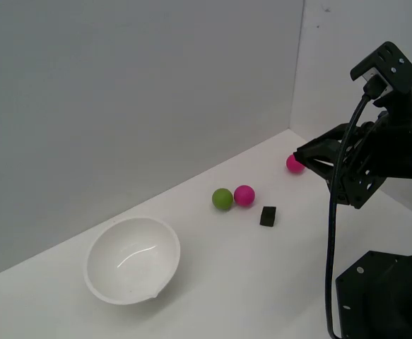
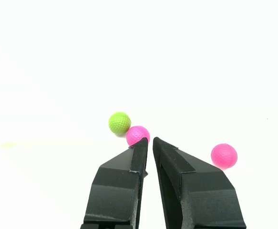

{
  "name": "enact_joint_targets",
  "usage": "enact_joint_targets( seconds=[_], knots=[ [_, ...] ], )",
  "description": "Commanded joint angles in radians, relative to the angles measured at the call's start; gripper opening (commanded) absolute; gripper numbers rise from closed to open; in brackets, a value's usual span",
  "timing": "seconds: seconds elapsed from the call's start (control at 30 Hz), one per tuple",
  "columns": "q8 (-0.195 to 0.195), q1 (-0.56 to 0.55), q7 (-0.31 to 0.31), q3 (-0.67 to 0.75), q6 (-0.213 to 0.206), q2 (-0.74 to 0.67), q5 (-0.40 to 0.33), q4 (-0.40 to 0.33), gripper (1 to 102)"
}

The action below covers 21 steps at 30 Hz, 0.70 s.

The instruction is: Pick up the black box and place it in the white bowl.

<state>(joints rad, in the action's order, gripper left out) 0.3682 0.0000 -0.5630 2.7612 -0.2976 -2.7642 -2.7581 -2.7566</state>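
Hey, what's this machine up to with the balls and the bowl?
A single robot arm hangs over a white table, its claw nearly closed and holding nothing. A small black box sits untouched near a green ball and a pink ball; another pink ball lies farther back. The white bowl is empty.

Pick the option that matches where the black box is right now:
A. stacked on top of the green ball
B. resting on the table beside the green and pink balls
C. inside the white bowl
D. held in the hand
B. In the exterior view the black box sits on the table beside the green ball and pink ball, apart from the white bowl and the hand.
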Motion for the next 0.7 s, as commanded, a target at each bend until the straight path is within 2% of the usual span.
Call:
enact_joint_targets(
  seconds=[0.0, 0.37, 0.67],
  knots=[
    [0.014, -0.006, 0.002, 0.002, -0.002, 0.003, 0.005, 0.003, 3],
    [0.014, -0.006, -0.043, -0.077, -0.002, 0.08, 0.066, 0.061, 3],
    [0.014, -0.006, -0.153, -0.219, -0.003, 0.218, 0.161, 0.156, 3]
  ],
)
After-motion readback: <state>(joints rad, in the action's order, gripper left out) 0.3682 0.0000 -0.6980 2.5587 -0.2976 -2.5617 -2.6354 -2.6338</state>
